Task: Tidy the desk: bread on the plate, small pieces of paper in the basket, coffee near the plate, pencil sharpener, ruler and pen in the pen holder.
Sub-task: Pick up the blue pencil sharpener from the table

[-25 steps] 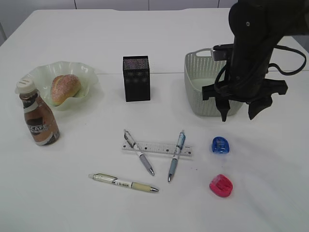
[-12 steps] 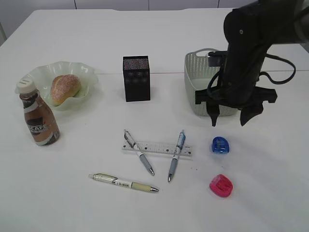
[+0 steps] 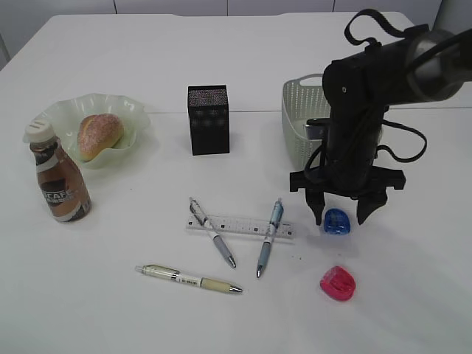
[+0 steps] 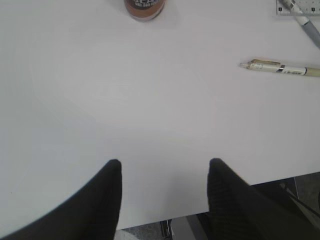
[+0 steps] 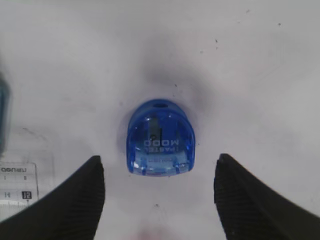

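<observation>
My right gripper (image 3: 341, 212) hangs open over the blue pencil sharpener (image 3: 337, 221).

From above: I see the desk (image 3: 110, 310) under the basket, the plate (image 3: 70, 112) with the bread (image 3: 99, 135) far left, the coffee (image 3: 60, 184) beside that, the sharpener just in front, fingers (image 5: 77, 195) apart either side, not touching. Left gripper (image 4: 162, 187) open, empty.
</observation>
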Controlling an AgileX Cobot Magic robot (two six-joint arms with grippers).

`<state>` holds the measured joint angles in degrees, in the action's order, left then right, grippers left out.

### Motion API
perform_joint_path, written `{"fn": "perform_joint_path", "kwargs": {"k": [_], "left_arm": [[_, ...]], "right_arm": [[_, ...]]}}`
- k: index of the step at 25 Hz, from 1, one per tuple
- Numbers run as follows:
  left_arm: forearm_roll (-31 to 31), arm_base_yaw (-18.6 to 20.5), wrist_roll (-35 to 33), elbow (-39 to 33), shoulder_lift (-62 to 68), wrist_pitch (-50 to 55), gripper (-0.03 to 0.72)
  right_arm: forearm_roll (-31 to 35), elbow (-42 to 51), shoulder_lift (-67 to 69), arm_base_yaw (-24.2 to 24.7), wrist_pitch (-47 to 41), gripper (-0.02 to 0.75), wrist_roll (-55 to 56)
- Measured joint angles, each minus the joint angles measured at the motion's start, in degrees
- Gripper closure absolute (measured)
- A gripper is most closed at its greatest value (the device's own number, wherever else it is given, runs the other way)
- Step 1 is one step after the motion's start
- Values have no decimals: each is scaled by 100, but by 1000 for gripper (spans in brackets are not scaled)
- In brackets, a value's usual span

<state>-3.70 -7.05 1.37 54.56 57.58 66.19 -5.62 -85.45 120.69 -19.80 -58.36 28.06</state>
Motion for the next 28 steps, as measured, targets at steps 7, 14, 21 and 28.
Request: {"fn": "perform_joint_path", "kwargs": {"k": [7, 14, 21, 28], "left_arm": [[0, 0, 0, 0, 0, 5, 302], [0, 0, 0, 0, 0, 5, 307], [-8, 0, 0, 0, 0, 5, 307], [-8, 0, 0, 0, 0, 5, 307]], "right_arm": [[-26, 0, 88, 0, 293, 234, -17], [-26, 0, 88, 0, 462, 236, -27], [-112, 0, 88, 0, 462, 255, -30], [-167, 0, 88, 0, 480, 258, -30]]}}
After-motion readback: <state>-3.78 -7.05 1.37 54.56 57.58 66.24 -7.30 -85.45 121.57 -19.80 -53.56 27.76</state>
